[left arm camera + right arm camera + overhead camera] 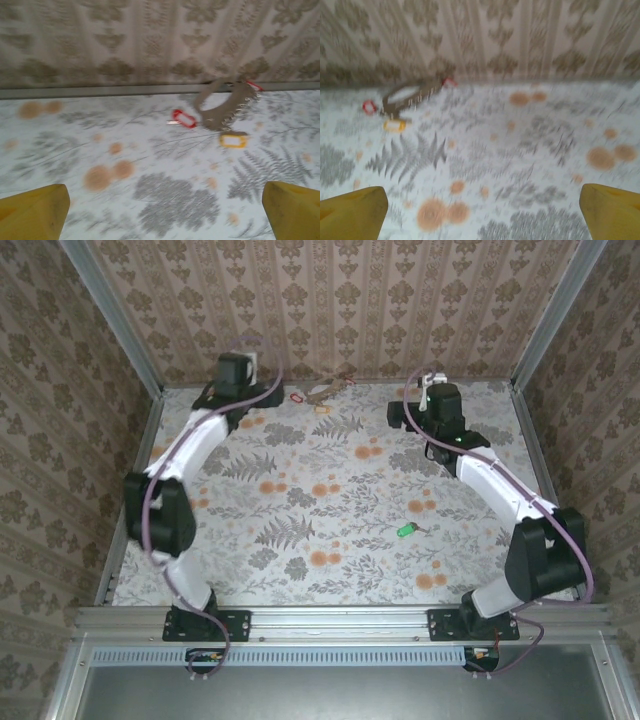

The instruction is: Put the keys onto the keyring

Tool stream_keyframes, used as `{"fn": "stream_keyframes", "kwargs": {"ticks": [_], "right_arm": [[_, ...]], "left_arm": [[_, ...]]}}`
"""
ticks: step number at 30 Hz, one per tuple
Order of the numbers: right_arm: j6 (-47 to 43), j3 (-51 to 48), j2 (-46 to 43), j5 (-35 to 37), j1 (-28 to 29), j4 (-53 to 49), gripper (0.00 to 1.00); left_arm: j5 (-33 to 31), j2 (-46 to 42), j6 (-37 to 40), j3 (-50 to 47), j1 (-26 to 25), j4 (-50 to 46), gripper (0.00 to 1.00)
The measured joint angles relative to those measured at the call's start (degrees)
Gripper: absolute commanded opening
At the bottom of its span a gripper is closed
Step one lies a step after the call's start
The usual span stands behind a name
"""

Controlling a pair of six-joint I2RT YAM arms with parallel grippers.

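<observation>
Both your grippers stand with fingers wide apart and hold nothing. Your left gripper (162, 222) hangs over the far left of the table (300, 570), close to the back wall (340, 310). Your right gripper (482, 222) hangs over the far right, also near that wall.

Between them, at the foot of the wall, lies the keyring (220, 107), a blurred grey-brown loop flat on the table. A red key (183, 119) lies just left of it, and a yellow key (233, 140) lies just in front of it on your side. The blur keeps you from telling whether either key touches the loop. A second red piece (254, 86) shows at the loop's far end, by the wall. The green key (407, 530) lies well apart from the others, right of the table's middle and nearer your side.
</observation>
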Motion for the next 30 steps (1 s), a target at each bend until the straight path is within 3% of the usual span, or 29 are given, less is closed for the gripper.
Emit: {"fn": "stream_keyframes", "kwargs": {"ticks": [8, 10, 16, 30], "right_arm": [[0.8, 9.1, 7.6, -5.1, 1.4, -10.0, 1.00], [0.8, 10.2, 8.3, -5.9, 1.6, -10.5, 1.00], [0.8, 11.0, 10.8, -7.3, 1.8, -10.9, 1.00], [0.8, 9.5, 11.9, -8.0, 1.9, -9.5, 1.00]], "left_arm": [[7.6, 40.6, -2.7, 54.1, -1.0, -18.4, 0.95], [8.6, 46.9, -3.5, 61.3, -1.0, -20.0, 0.93], [9.8, 49.9, -7.0, 55.4, -1.0, -17.6, 0.90], [9.8, 53.1, -20.0, 57.9, -1.4, -11.0, 0.76]]}}
